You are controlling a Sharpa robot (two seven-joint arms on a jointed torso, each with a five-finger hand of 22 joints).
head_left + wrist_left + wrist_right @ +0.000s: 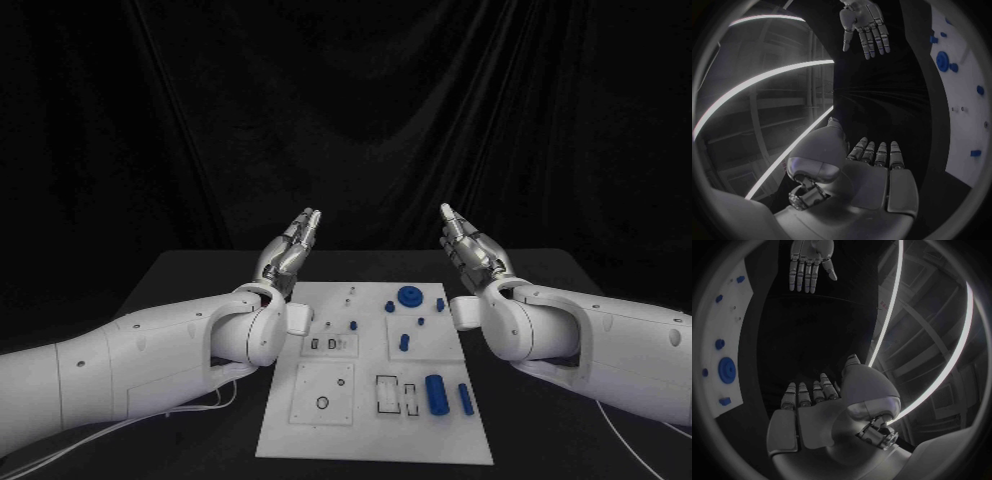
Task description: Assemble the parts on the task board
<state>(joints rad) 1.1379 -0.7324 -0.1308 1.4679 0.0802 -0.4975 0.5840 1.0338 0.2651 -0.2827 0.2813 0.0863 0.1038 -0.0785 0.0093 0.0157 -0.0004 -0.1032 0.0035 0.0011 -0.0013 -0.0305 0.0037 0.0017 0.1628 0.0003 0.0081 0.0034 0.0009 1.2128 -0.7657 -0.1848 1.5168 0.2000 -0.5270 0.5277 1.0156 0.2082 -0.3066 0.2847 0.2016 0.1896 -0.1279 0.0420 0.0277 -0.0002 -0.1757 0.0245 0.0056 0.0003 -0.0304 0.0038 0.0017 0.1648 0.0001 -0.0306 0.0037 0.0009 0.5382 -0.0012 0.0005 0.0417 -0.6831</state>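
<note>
1. Both hands were raised above the far end of the white board (375, 390), palms facing each other across it. The left hand (290, 250) and the right hand (469, 250) each had fingers straight and close side by side, holding nothing and touching nothing.
2. Several small blue parts lay on the board: a round blue knob (410, 296) near its far edge, and two blue cylinders (436, 394) nearer the robot's body.
3. One likely risk was a blind descent. With the hands so high over the board, a reach down could strike a neighbouring part and knock it out of place, since the pieces were small and lay close together.
4. A second risk, in my judgement, was a slipping hold: the cylinders were round and could roll away from fingers that closed off-centre.
5. Relative to the board, the knob lay between the two hands and below them, well apart from both; the cylinders sat inboard of the right forearm.
</note>
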